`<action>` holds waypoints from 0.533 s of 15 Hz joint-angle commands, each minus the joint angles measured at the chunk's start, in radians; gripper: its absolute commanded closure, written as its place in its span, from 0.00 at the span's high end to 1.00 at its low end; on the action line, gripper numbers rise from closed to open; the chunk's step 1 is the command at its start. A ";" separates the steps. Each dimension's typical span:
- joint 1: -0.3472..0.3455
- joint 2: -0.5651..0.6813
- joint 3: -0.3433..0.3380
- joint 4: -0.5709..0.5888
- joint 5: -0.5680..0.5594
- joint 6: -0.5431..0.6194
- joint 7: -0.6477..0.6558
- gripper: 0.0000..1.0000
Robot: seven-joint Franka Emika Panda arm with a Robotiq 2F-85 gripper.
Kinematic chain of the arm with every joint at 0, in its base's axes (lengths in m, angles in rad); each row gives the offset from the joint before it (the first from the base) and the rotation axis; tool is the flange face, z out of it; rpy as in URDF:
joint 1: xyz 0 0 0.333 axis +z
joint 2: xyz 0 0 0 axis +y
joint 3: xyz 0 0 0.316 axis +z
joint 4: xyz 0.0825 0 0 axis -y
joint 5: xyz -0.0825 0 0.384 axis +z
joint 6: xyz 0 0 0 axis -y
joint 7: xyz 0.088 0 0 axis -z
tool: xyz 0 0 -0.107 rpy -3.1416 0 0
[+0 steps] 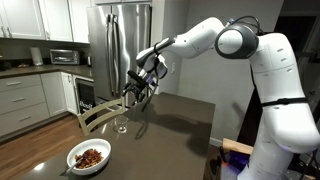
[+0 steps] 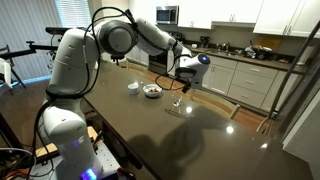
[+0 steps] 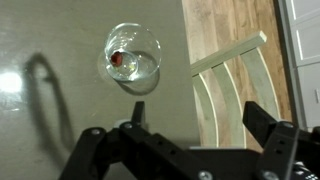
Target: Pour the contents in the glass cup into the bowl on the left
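Note:
The glass cup (image 3: 133, 55) stands upright on the dark table with a reddish-brown bit (image 3: 118, 58) of the contents inside. It shows in both exterior views (image 1: 121, 124) (image 2: 176, 106). My gripper (image 3: 197, 122) is open and empty, and it hangs above and beside the glass without touching it. It also shows in both exterior views (image 1: 141, 88) (image 2: 185, 84). The white bowl (image 1: 89, 157) sits near the table's long edge and holds reddish-brown bits. It also shows in an exterior view (image 2: 151, 90).
A pale wooden chair (image 1: 98, 116) stands at the table's edge close to the glass, and its back shows in the wrist view (image 3: 226, 88). A small white cup (image 2: 133, 87) sits beside the bowl. A steel fridge (image 1: 125, 38) and kitchen counters stand behind.

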 commanded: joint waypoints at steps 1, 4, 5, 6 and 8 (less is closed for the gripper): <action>-0.044 -0.079 0.048 -0.055 0.019 -0.030 -0.192 1.00; -0.059 -0.102 0.054 -0.063 0.014 -0.104 -0.310 1.00; -0.058 -0.107 0.050 -0.066 0.004 -0.127 -0.335 1.00; -0.056 -0.110 0.045 -0.070 0.006 -0.130 -0.344 1.00; -0.042 -0.080 0.037 -0.037 0.000 -0.114 -0.299 1.00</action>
